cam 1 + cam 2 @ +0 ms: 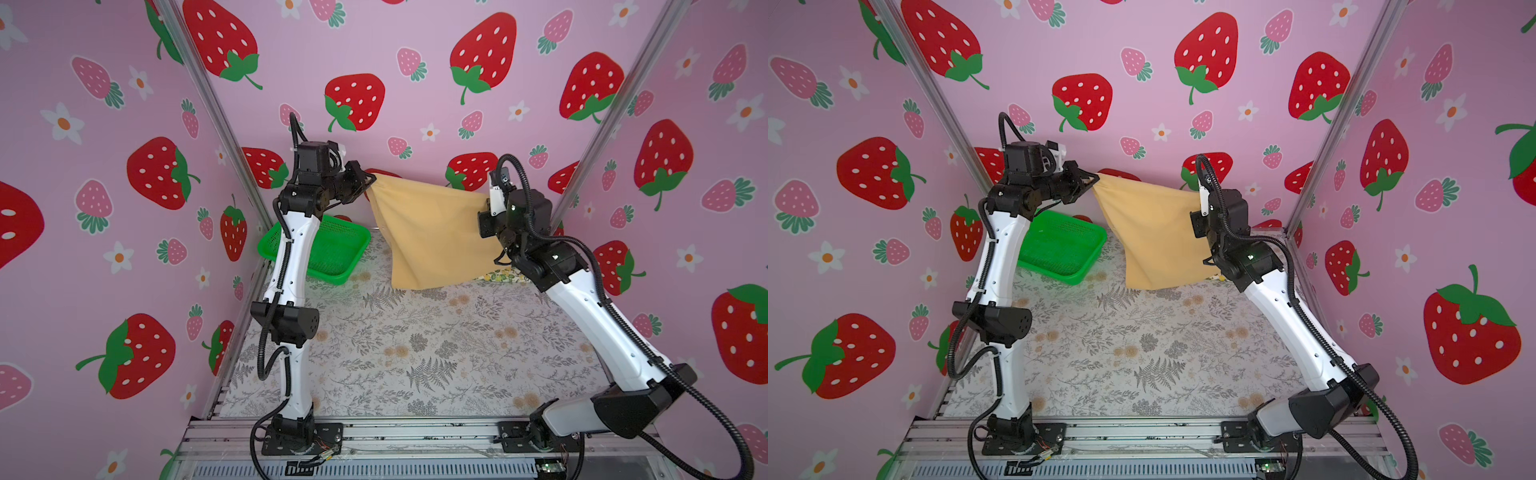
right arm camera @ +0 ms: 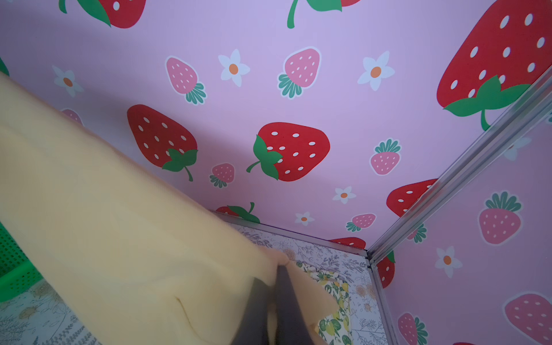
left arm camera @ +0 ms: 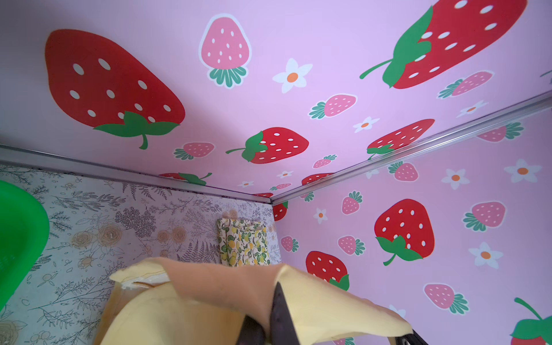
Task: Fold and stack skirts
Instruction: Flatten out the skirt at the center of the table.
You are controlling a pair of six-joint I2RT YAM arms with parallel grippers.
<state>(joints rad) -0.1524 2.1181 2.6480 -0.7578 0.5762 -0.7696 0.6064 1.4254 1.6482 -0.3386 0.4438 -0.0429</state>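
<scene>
L gripper [image 1: 368,181] and R gripper [image 1: 489,203] each pinched shut on a top corner of the mustard skirt [image 1: 428,237]. It hung between them, top edge running L–R, hem low over the tabletop [image 1: 415,353]. Folded lemon skirt [image 3: 243,242] lay in the far corner, nearer my R arm.

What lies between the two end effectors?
The mustard skirt hangs between left end effector and right end effector, each gripping a corner; both top views show it.
</scene>
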